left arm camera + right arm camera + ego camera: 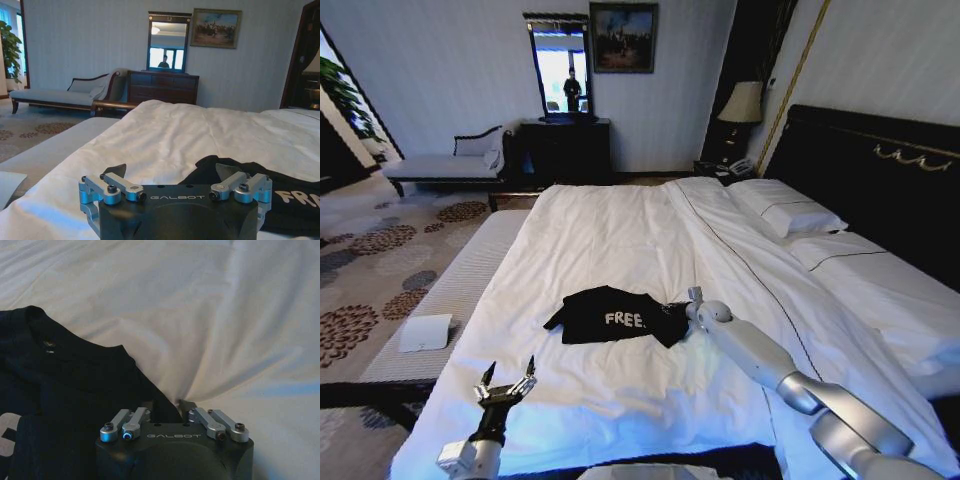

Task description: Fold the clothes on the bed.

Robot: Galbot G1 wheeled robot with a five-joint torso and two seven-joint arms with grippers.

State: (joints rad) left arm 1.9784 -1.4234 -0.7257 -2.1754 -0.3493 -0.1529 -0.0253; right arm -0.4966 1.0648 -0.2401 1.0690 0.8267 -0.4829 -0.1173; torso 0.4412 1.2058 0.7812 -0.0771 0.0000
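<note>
The clothes, a black T-shirt (610,318) with white "FREE" lettering, lie partly bunched in the middle of the white bed (650,230). At the shirt's right edge my right gripper (680,303) is down on the fabric. In the right wrist view its fingers stand close together over the dark hem (75,390), right gripper (167,407) closing on the shirt. Low over the sheet near the bed's front left, my left gripper (505,378) is open and holds nothing. The left wrist view shows the left gripper (171,170) a short way from the shirt (280,200).
White pillows (790,210) and a dark headboard (880,170) lie to the right. A pale striped bench (460,290) runs along the bed's left side with a white sheet (425,332) on it. A chaise (440,165) and dark dresser (565,150) stand at the far wall.
</note>
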